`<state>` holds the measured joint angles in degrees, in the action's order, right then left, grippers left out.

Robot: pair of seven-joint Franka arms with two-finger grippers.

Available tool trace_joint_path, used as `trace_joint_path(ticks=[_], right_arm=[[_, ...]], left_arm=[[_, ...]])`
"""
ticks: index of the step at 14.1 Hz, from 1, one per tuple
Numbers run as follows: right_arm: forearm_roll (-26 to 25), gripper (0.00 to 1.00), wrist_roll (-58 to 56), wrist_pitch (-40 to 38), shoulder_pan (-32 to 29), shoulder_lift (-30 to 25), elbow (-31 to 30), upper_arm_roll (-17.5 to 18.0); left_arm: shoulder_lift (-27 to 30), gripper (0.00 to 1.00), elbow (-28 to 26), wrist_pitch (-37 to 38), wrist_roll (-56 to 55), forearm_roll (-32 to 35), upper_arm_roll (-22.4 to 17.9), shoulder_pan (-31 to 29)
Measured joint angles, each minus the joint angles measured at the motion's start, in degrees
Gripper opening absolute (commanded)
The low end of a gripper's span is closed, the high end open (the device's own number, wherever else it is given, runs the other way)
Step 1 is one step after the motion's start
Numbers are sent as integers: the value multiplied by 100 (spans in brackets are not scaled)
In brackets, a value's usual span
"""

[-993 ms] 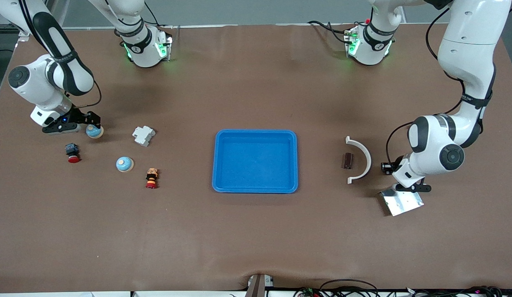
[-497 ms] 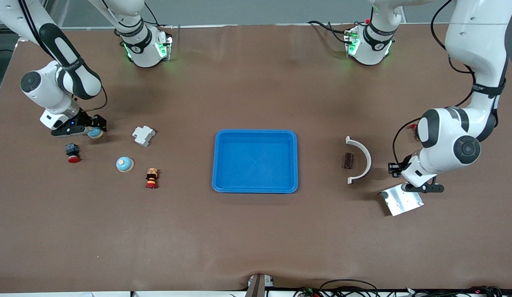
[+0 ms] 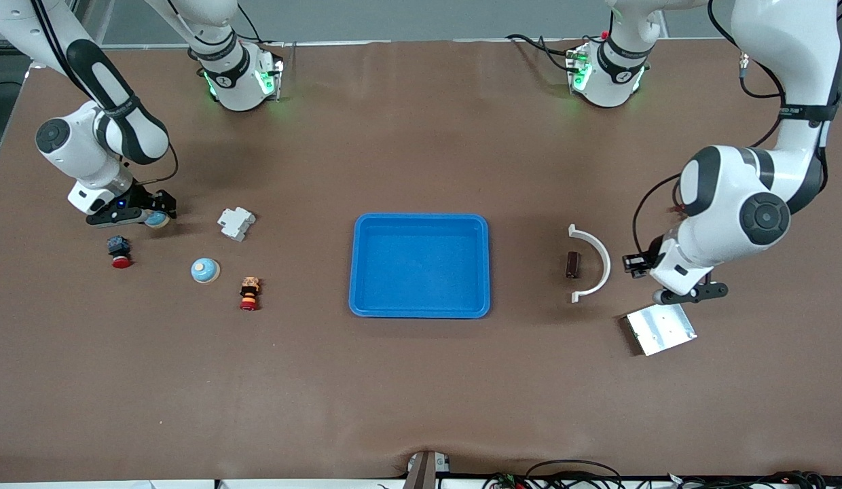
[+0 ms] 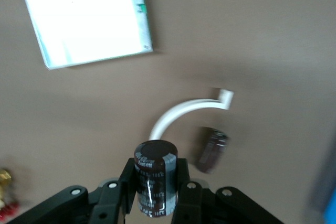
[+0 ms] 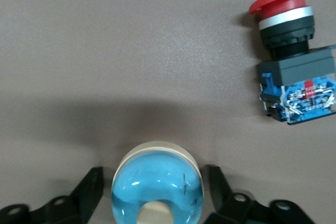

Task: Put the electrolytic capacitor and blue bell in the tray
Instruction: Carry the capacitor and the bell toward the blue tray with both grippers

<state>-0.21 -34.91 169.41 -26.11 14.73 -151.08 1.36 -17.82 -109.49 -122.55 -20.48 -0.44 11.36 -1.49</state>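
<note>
The electrolytic capacitor (image 4: 155, 177), a dark cylinder, sits pinched on its side in the left tool (image 4: 156, 190), up in the air over the bare tabletop (image 3: 421, 394) near the silver metal plate (image 3: 660, 329) and the white curved piece (image 3: 592, 263). A second dark capacitor (image 3: 572, 264) lies on the tabletop inside that white curve, toward the left arm's end.

Over at the right arm's end, the right tool (image 5: 155, 192) is down at the tabletop with a blue bell (image 5: 157, 182) between its fingers (image 5: 92, 190); a sliver of gap shows on each side, so spread, not gripping. A red-capped push button (image 5: 294, 72) lies near it.

A second blue bell (image 3: 205, 270) rests nearer the front camera, with a white block (image 3: 235, 223) and a small red-and-orange switch (image 3: 249, 293) nearby.

The tray (image 3: 419, 221) sits mid-tabletop, bright blue, with nothing in it.
</note>
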Motion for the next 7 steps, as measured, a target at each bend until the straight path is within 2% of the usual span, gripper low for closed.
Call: trace_joint_path(ticks=[5, 7], right_arm=[[2, 0, 71, -131, -1, -44, 39, 45], [2, 0, 380, -807, 3, -207, 230, 254]], left_arm=[[81, 0, 6, 2, -1789, 0, 821, 116], [80, 0, 7, -1, -2256, 0, 870, 342]])
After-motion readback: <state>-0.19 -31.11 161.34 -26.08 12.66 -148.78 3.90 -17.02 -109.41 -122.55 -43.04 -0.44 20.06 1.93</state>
